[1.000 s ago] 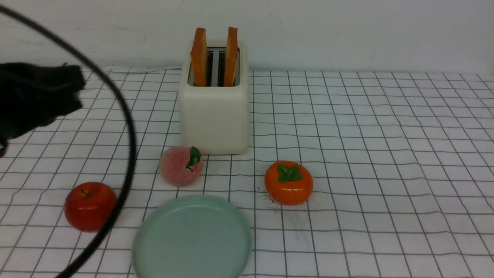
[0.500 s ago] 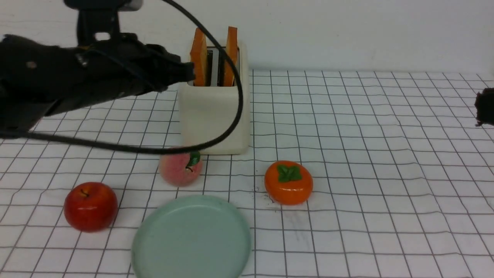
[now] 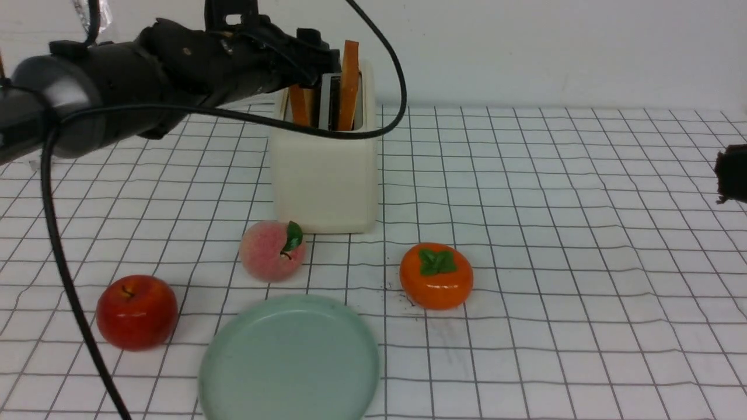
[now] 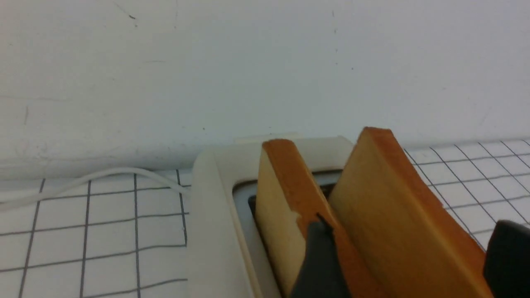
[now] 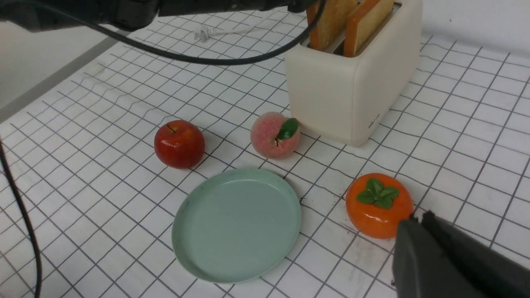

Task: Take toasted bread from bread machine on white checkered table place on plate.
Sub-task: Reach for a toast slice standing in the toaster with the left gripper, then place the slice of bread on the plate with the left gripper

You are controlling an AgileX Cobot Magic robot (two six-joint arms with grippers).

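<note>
The bread machine (image 3: 324, 175) stands at the back of the white checkered table (image 3: 554, 233). Two slices of toasted bread stand in its slots, the left slice (image 3: 299, 105) and the right slice (image 3: 350, 81). My left gripper (image 3: 321, 55) is open at the top of the toast. In the left wrist view (image 4: 412, 248) one finger (image 4: 319, 256) lies against the left slice's crust (image 4: 290, 182) and the other (image 4: 507, 256) is past the right slice (image 4: 385, 198). The plate (image 3: 289, 359) lies empty at the front. My right gripper (image 5: 416, 219) is shut and empty, at the right edge of the front view (image 3: 732, 172).
A peach (image 3: 272, 251) sits just in front of the toaster, a red apple (image 3: 137, 312) left of the plate, and an orange persimmon (image 3: 436, 275) right of it. The left arm's black cable (image 3: 52, 233) hangs over the table's left side.
My left arm has swung forward and right; its gripper has gone from beside the toaster's left edge to the top of the toast, hiding the left slice's top. The right gripper has risen and shifted a little.
</note>
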